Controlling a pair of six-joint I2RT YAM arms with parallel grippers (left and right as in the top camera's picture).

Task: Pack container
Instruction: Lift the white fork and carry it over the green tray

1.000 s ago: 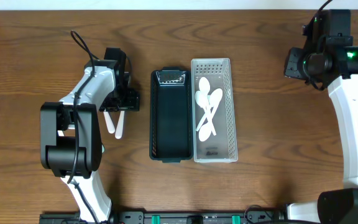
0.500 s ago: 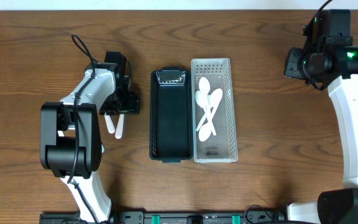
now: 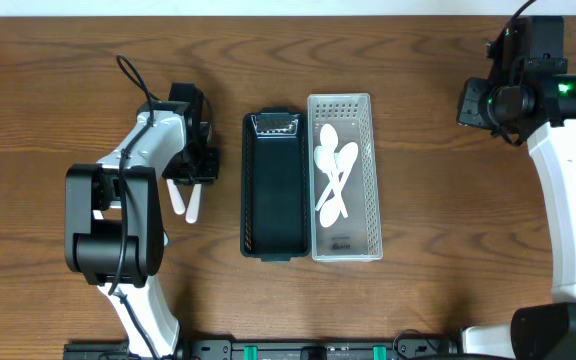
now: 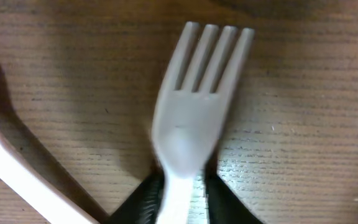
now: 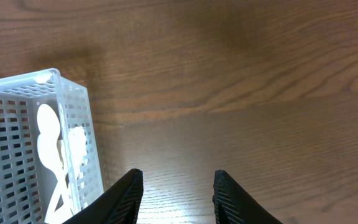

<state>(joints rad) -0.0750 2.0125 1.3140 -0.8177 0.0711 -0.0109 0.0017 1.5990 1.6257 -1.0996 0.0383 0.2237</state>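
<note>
White fork point(image 4: 196, 106) sits between my left claw's closing fingers, left of the black tray point(image 3: 274, 190); my right claw point(image 5: 176, 186) hangs apart.

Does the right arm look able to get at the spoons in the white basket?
Likely yes: the right gripper is open and empty, the spoons lie uncovered in the white basket, and only bare table lies between.

Quick count: one black bin point(image 3: 273, 200), one white basket point(image 3: 372, 180) with what looks like four spoons point(image 3: 324, 158) piled in it, plus one fork point(image 4: 194, 118) and one other white utensil point(image 4: 5, 155) on the counter point(image 3: 448, 250).
</note>
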